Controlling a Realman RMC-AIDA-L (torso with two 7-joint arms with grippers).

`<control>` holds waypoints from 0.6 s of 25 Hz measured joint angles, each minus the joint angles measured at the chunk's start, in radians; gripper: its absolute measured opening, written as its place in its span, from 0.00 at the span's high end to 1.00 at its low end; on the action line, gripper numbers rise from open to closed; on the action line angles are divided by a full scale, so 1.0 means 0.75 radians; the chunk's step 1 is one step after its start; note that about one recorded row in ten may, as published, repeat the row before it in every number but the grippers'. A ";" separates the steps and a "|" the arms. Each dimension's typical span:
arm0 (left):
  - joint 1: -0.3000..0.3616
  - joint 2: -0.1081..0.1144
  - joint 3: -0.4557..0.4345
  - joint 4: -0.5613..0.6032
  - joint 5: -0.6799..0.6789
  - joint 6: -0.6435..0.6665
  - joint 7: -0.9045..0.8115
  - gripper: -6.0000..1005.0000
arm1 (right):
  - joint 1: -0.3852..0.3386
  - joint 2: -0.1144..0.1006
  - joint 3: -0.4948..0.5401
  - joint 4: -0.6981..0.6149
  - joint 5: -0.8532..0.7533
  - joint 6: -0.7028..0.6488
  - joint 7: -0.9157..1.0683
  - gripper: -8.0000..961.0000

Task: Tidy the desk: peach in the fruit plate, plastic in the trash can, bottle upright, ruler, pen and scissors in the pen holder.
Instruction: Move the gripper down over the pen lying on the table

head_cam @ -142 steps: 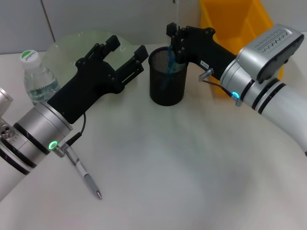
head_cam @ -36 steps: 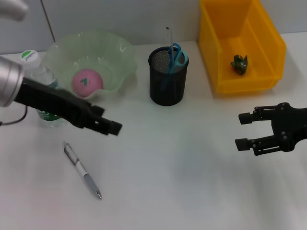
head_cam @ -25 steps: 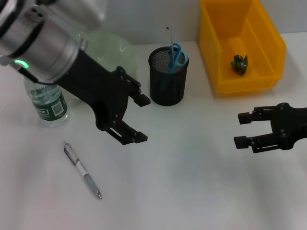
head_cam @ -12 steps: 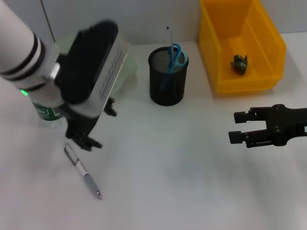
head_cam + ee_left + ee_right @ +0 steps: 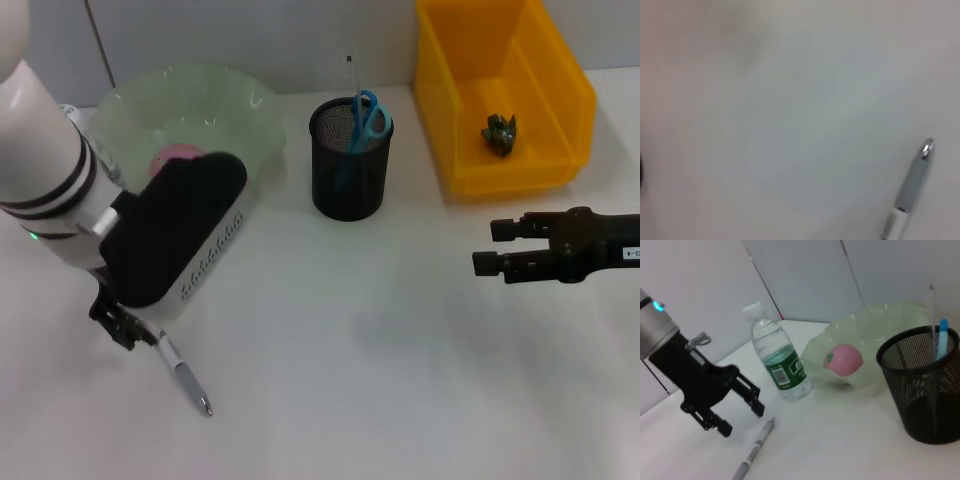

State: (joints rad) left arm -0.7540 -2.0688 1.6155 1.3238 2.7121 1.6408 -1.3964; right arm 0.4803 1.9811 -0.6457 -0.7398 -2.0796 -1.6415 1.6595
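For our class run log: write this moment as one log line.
left end effector: open, over pen | right end effector: open, idle | peach: in fruit plate | bottle: upright

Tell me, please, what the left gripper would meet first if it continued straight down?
Probably the silver pen, whose upper end lies directly under the left gripper on the white desk; depth is uncertain.

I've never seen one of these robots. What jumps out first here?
The left tool hangs open just above the silver pen lying on the white desk. Behind it, the pink peach sits in the green fruit plate, and the yellow trash can glows at the far right.
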 joint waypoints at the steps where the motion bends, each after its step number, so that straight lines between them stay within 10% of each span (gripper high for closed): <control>1: -0.002 0.000 0.016 -0.008 -0.006 0.001 0.023 0.25 | 0.005 -0.001 0.000 0.010 0.000 0.001 0.000 0.15; 15: -0.022 0.003 0.076 -0.143 -0.076 -0.041 0.228 0.26 | 0.014 0.004 -0.011 0.046 -0.009 0.005 0.004 0.15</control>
State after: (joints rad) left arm -0.7702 -2.0667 1.6723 1.2163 2.6551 1.6099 -1.2257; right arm 0.4909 1.9843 -0.6542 -0.7057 -2.0865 -1.6381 1.6628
